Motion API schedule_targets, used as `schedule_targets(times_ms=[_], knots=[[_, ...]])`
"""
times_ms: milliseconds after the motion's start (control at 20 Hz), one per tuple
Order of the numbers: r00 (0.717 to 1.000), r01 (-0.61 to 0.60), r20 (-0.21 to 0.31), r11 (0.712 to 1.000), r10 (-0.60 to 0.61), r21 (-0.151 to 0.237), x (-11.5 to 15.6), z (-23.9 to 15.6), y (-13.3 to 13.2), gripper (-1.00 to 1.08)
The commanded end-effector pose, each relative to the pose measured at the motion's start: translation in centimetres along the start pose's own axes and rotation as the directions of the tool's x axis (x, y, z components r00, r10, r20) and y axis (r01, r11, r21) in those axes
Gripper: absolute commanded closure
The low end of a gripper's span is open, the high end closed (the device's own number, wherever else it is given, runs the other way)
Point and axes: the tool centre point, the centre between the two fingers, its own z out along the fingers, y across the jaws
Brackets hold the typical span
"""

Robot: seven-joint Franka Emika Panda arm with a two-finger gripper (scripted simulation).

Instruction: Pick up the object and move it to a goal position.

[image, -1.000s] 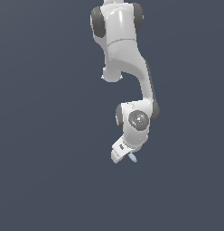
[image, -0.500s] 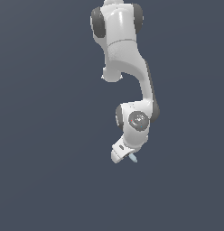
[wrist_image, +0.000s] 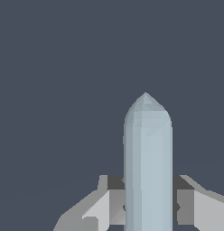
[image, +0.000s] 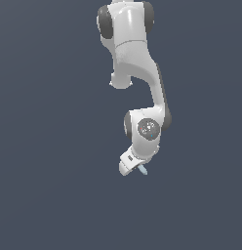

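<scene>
Colours here are pretty minimal. The arm [image: 137, 73] is glossy white with dark grey joint bands. The gripper [wrist_image: 147, 205] has light grey fingers [wrist_image: 98, 210] with darker grey pads. The object [wrist_image: 147, 167] is pale blue-grey, plain, no pattern. Background's flat dark slate blue.

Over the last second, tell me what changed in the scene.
Nothing visibly changed. The arm keeps the same pose, and the end effector stays shut on the cylinder, whose tip pokes out below it in the exterior view.
</scene>
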Motion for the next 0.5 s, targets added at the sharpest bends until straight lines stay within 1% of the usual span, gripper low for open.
schedule_targets(times_ms=[0,250,450], knots=[[1.000,-0.001,-0.001,1.000,0.001,-0.001,-0.4,-0.7,0.3,1.08],[1.000,-0.001,0.000,1.000,0.001,-0.001,-1.8,-3.0,1.3,1.08],[1.000,-0.001,0.000,1.000,0.001,-0.001,-3.6,-5.8,2.5,1.08]])
